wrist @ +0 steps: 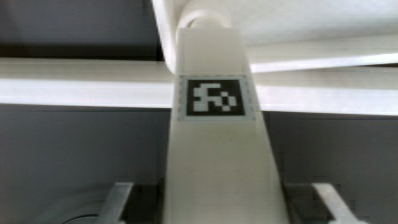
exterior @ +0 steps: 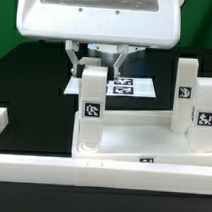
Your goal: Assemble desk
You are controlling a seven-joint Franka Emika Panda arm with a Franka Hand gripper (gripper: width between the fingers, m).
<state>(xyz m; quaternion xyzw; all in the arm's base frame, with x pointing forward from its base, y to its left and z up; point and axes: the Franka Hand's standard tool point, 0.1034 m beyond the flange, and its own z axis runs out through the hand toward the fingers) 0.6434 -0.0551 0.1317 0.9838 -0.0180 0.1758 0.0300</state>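
Exterior view, end effector: the end effector (exterior: 94,65) hangs under the big white wrist housing, its fingers clamped on the top of a leg (exterior: 91,105), jaws part open around the post.
Exterior view, held leg: directly below the end effector, upright, its foot sitting at the near corner of the desk top (exterior: 132,143) toward the exterior view's left.
Exterior view, other legs: two more posts (exterior: 197,110) already stand off to the side of the end effector, toward the exterior view's right.
Exterior view, surroundings: the marker board (exterior: 135,88) lies beyond the end effector on the dark worktop (exterior: 26,65); a border rail (exterior: 101,174) runs across nearer the camera.
Wrist view, grip: the leg (wrist: 217,130) runs straight out from between the two fingers (wrist: 121,200), down to the desk top's rim (wrist: 71,88).
Step in hand: looks like seating or screwing this leg into its corner socket.
Next move: probably a twist about the post's axis, keeping it plumb, then release.
Writing: only black-and-white square tags (wrist: 215,97); no readable words or brands.
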